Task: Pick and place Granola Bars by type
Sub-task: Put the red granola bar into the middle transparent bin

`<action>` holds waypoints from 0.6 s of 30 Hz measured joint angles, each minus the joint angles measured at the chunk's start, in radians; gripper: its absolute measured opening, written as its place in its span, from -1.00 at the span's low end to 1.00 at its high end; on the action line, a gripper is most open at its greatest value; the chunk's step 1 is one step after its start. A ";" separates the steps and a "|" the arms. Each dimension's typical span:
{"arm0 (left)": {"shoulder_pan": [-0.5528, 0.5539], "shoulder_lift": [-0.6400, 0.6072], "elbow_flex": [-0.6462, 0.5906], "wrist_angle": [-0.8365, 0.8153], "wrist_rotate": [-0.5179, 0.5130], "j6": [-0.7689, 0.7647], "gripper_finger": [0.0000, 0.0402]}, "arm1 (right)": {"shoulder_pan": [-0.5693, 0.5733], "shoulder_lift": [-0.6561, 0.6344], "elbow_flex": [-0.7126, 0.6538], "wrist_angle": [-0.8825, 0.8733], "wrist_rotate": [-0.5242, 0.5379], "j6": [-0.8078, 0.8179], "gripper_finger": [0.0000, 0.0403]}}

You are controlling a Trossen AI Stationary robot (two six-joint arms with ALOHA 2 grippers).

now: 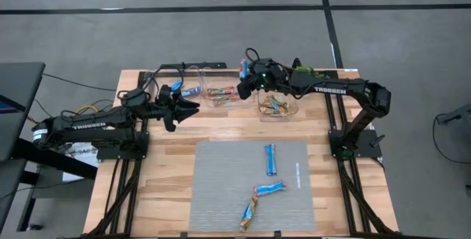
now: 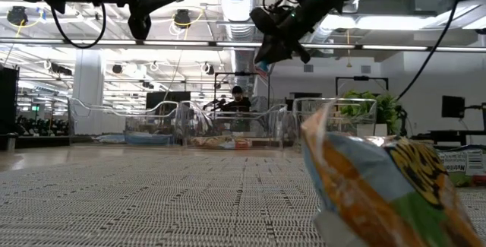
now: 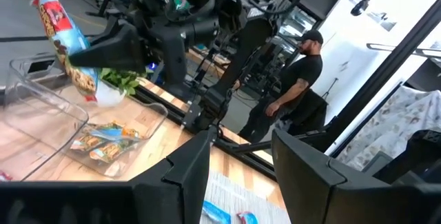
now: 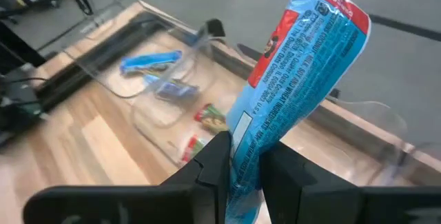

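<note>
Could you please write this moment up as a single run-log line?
right gripper: shut on blue bar, raised over back bins | left gripper: open, empty, near left bin | grey mat: three bars left

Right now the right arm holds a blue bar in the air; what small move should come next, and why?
Probably carry it a little further right, over the right bin. The right pincer is shut on the blue bar above the bins at the table's back edge, about over the middle bin, which seems to hold other colours.
</note>
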 joint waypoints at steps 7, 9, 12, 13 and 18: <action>0.000 0.000 0.000 -0.033 0.000 0.001 -0.26 | -0.041 0.000 0.000 -0.012 0.045 0.003 -0.69; 0.000 0.000 0.000 -0.032 0.000 0.001 -0.26 | -0.050 0.000 0.000 -0.012 0.043 0.009 -0.69; 0.000 0.000 0.000 -0.032 0.000 0.001 -0.26 | -0.061 0.000 0.000 -0.012 0.030 0.009 -0.68; 0.000 0.000 0.000 -0.031 0.000 0.001 -0.26 | -0.064 0.000 0.000 -0.013 0.028 0.010 -0.67; 0.000 0.000 0.000 -0.031 0.001 0.002 -0.26 | -0.067 0.000 0.000 -0.013 0.026 0.010 -0.53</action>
